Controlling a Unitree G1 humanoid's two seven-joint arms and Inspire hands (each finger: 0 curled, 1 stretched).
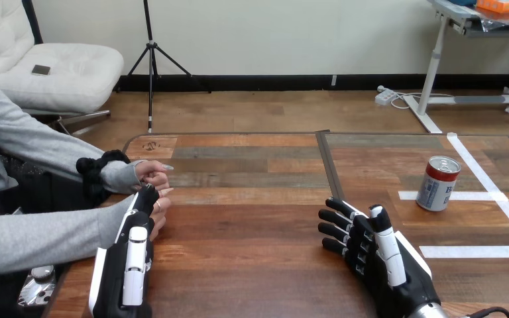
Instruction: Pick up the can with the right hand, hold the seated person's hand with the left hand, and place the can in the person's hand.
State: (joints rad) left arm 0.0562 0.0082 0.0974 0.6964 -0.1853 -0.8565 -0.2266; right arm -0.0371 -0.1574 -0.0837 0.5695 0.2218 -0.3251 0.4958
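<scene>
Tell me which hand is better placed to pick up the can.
The right hand: open, with the upright can just beyond it. The left hand is far off, by the person's hands.

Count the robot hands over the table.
2. The left hand is at the table's left edge, beside the person's hands; the right hand is right of centre, near the can.

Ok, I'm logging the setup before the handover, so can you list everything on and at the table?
can: one, silver with red top, upright on the table's right part
tape: white strips, around the can
table: one, brown wood
person's upper hand: one, at the table's left edge
person's lower hand: one, just below it
left hand: one, black and white, beside the person's lower hand, contact unclear
right hand: one, black and white, open, apart from the can
</scene>
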